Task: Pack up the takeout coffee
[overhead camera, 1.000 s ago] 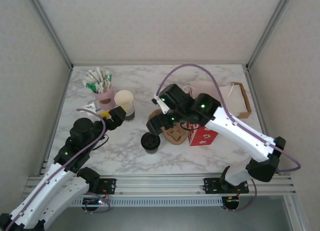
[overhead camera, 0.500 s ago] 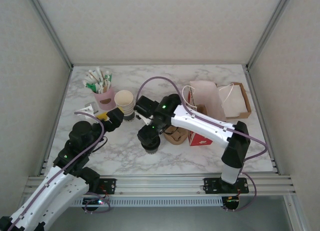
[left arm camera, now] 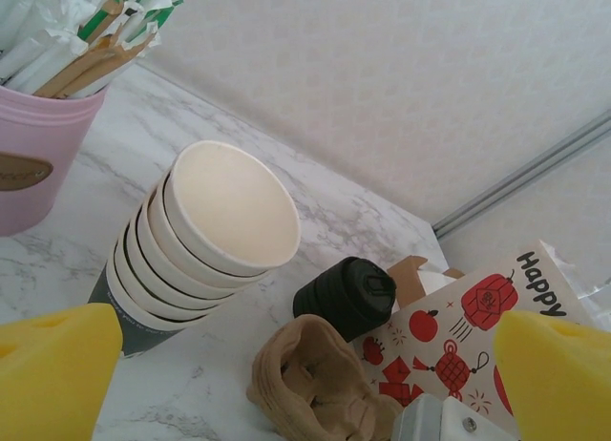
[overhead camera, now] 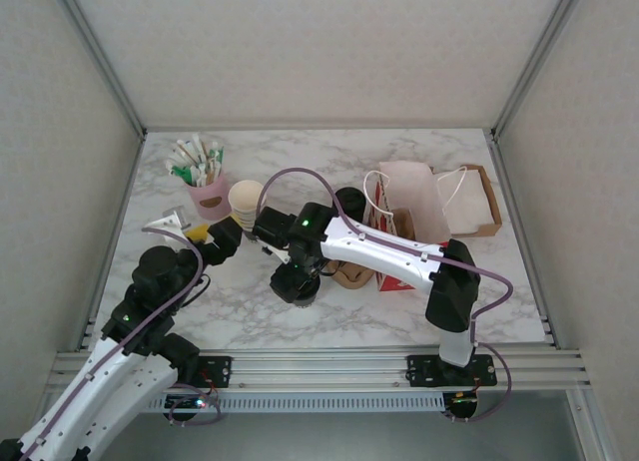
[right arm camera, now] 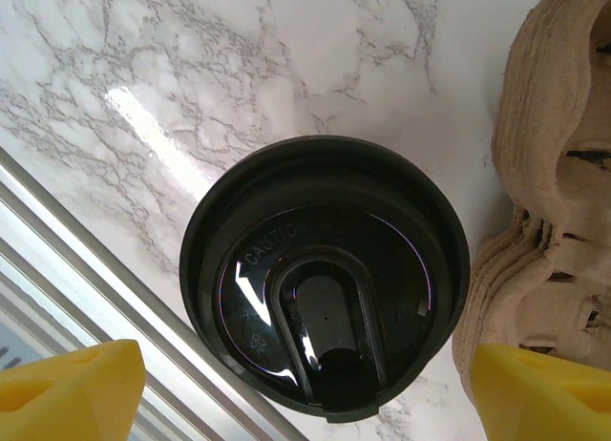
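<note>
The takeout coffee (right arm camera: 325, 288) stands on the marble table (overhead camera: 240, 316), toward the front and near the middle. Its black lid is closed, and raised letters on it read "CAUTION". What is under the lid cannot be seen.

The right gripper (right arm camera: 305, 391) hangs straight over the cup. Its yellow fingers (right arm camera: 67, 388) are spread wide, one on each side of the lid and clear of the rim. In the overhead view this gripper (overhead camera: 297, 278) covers most of the cup.

Just right of the coffee lies a stack of brown pulp cup carriers (right arm camera: 554, 202), close to the lid but apart from it. Beyond them is a paper bag (left arm camera: 458, 346) printed with red lanterns and the word "Happy"; its top is open, with something brown inside. A squat black stack of lids (left arm camera: 346, 296) sits behind the carriers.

To the left is a leaning stack of cream cups (left arm camera: 205, 231), nested one in another, the top one empty. Next to it a pink cup (left arm camera: 38, 164) holds wrapped straws and wooden stirrers (left arm camera: 86, 40).

At the far right a brown cardboard box (overhead camera: 489, 197) holds something white.

The left gripper (overhead camera: 222, 239) is near the cup stack, fingers wide apart and holding nothing.
</note>
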Motion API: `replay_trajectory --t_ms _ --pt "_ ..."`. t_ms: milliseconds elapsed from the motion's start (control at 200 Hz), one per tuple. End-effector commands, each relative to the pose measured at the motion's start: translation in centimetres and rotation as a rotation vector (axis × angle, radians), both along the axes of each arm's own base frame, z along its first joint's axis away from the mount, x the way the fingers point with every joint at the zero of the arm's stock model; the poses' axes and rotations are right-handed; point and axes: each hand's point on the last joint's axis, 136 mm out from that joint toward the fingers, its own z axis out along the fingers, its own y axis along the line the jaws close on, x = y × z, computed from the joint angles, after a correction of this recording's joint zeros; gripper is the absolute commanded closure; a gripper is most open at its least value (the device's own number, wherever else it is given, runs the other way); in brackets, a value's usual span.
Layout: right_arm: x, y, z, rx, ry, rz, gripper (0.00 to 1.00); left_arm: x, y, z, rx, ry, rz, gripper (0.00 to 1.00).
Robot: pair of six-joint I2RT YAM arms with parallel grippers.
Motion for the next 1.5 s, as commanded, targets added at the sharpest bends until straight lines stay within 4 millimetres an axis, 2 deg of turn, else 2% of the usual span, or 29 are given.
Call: replay_trajectory --t_ms 0,466,1492 --pt "-0.1 0.0 -0.3 -0.028 0.000 0.011 0.11 -0.2 0.7 0.6 0.015 -0.022 0.024 0.00" --pt "0.5 -0.1 -1.4 -0.072 -0.013 -0.019 0.10 -0.2 0.6 0.8 0.012 -0.029 0.019 0.00" --pt "0.8 0.7 -2.1 -0.062 0.012 -0.025 0.21 -0.1 0.5 1.0 0.021 -0.032 0.014 0.00"
